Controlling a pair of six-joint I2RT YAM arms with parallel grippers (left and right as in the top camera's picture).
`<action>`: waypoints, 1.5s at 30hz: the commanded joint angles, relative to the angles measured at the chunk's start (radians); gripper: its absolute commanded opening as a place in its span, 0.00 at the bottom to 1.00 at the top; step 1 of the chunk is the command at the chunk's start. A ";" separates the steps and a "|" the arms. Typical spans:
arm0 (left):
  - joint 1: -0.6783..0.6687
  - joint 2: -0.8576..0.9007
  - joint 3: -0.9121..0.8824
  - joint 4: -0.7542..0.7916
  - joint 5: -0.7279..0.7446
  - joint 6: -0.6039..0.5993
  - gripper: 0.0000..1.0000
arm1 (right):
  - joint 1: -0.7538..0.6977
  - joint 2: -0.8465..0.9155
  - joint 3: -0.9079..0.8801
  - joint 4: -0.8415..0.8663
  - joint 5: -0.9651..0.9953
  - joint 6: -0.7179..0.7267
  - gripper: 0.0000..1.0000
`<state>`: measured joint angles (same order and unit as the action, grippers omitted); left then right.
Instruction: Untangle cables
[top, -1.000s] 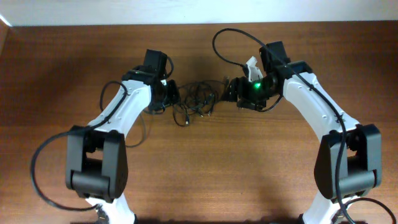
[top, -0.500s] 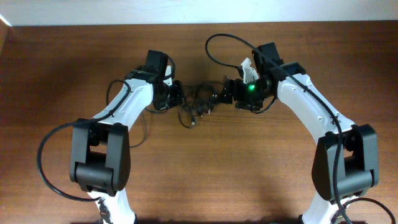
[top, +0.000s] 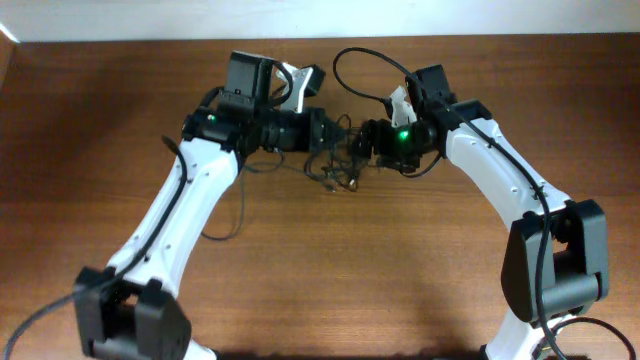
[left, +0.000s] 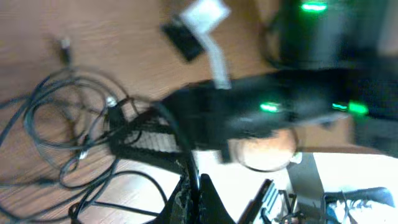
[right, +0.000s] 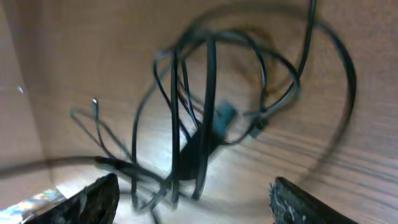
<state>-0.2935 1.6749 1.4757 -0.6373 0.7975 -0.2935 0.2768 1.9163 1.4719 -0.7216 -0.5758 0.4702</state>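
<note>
Apparently cables (right: 210, 93) just before right claw (right: 199, 200)

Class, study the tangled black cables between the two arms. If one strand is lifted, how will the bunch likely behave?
The cables are thin and lie in slack loops, so they would probably sag floppily. Strands cross repeatedly, so lifting one likely drags others along. Being so slim, they seem light.

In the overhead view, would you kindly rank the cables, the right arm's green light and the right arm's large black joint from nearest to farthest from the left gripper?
1. cables, at the left gripper's fingers.
2. green light, to its right.
3. large black joint, far lower right.
</note>
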 joint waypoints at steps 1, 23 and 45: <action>-0.008 -0.111 0.027 0.061 0.103 0.018 0.00 | 0.020 0.007 -0.003 0.012 0.013 0.021 0.78; 0.386 -0.473 0.027 -0.039 0.097 -0.028 0.00 | -0.090 0.008 -0.003 -0.213 0.379 0.062 0.64; 0.546 -0.472 0.027 -0.249 -0.305 -0.060 0.00 | -0.100 0.008 -0.003 -0.172 -0.120 -0.306 0.75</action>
<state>0.2462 1.2152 1.4834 -0.8772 0.6491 -0.3756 0.1741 1.9163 1.4723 -0.8955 -0.5110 0.2993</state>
